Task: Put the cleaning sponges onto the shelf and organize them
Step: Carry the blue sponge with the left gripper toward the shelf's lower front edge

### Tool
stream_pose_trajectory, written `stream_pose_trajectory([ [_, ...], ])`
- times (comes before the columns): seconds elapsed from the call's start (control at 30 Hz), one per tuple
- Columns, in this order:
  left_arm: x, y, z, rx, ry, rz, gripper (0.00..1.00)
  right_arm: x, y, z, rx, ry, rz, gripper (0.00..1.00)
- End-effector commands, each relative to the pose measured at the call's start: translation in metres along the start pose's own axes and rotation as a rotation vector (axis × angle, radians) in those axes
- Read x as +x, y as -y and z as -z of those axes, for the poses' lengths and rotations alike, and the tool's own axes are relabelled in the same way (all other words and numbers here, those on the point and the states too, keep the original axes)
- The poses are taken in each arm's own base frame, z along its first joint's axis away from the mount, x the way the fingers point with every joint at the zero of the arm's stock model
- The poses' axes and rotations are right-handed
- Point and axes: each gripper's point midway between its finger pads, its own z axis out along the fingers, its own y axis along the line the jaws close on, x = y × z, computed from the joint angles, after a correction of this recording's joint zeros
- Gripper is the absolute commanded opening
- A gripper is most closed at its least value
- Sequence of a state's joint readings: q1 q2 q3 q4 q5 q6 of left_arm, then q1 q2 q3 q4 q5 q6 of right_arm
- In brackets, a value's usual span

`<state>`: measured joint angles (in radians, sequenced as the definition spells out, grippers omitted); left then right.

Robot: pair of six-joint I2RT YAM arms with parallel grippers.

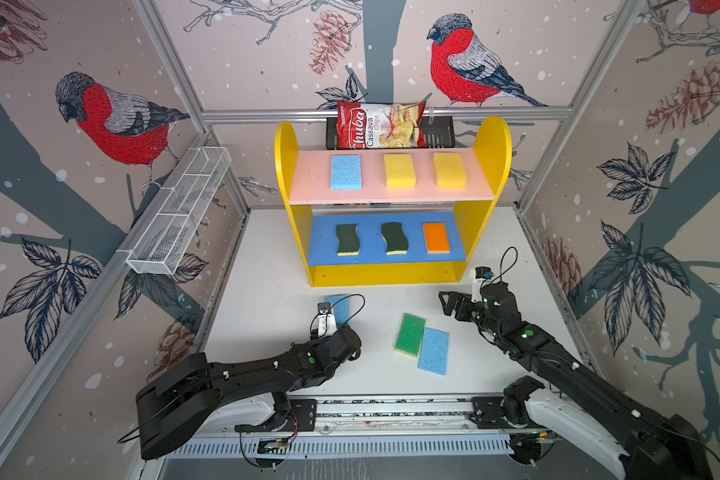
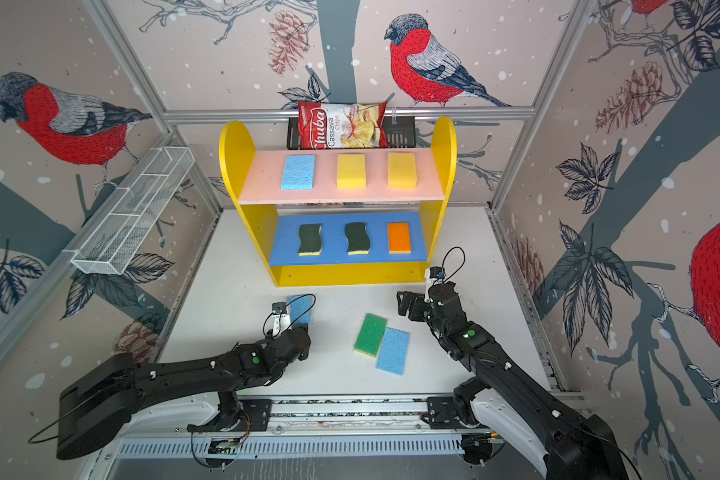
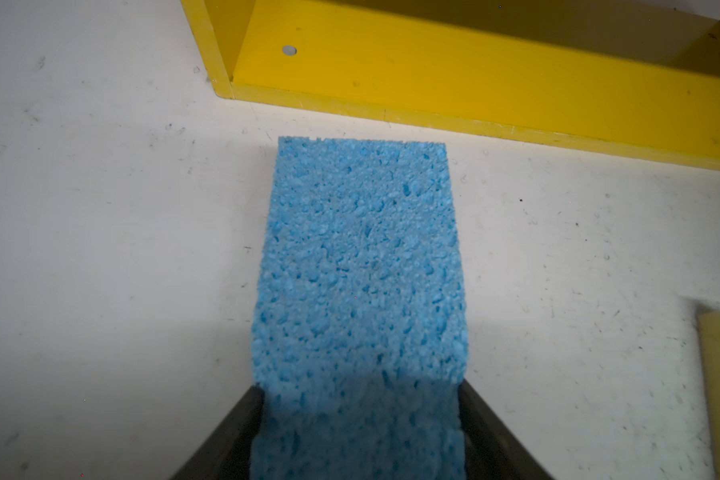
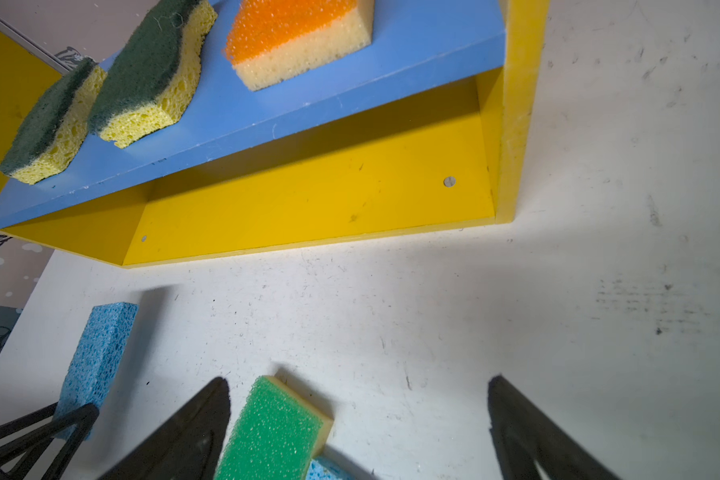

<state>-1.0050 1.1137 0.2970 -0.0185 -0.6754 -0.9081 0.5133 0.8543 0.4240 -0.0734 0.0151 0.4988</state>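
Note:
The yellow shelf (image 1: 491,166) holds a light blue sponge (image 1: 346,171) and two yellow sponges (image 1: 400,171) on its pink top board. Two dark-green wavy sponges (image 1: 347,239) and an orange one (image 1: 436,237) lie on the blue board. My left gripper (image 3: 360,388) is shut on a light blue sponge (image 3: 362,257) in front of the shelf base, its fingers pressing both long sides. A bright green sponge (image 1: 409,334) and another light blue sponge (image 1: 434,351) lie touching on the table. My right gripper (image 4: 358,382) hangs open just right of them, holding nothing.
A red-and-white chips bag (image 1: 381,124) sits in a black rack (image 1: 439,133) behind the shelf. A white wire basket (image 1: 179,212) hangs on the left wall. The arms' base rail (image 1: 391,409) runs along the table's front edge.

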Motion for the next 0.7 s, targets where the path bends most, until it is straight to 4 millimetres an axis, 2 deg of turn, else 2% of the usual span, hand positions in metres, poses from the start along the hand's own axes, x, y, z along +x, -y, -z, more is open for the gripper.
stream_pose_trajectory([
  [0.0, -0.018, 0.002, -0.002, 0.001, 0.07, -0.001, 0.66, -0.007, -0.007, -0.001, -0.03, 0.026, 0.006, 0.96],
  [0.27, -0.051, 0.016, -0.013, 0.005, 0.154, -0.051, 0.67, -0.008, -0.008, -0.003, -0.033, 0.025, 0.018, 0.96],
  [0.67, -0.068, 0.027, -0.035, 0.009, 0.171, -0.093, 0.67, -0.006, -0.009, -0.006, -0.039, 0.013, 0.017, 0.96],
])
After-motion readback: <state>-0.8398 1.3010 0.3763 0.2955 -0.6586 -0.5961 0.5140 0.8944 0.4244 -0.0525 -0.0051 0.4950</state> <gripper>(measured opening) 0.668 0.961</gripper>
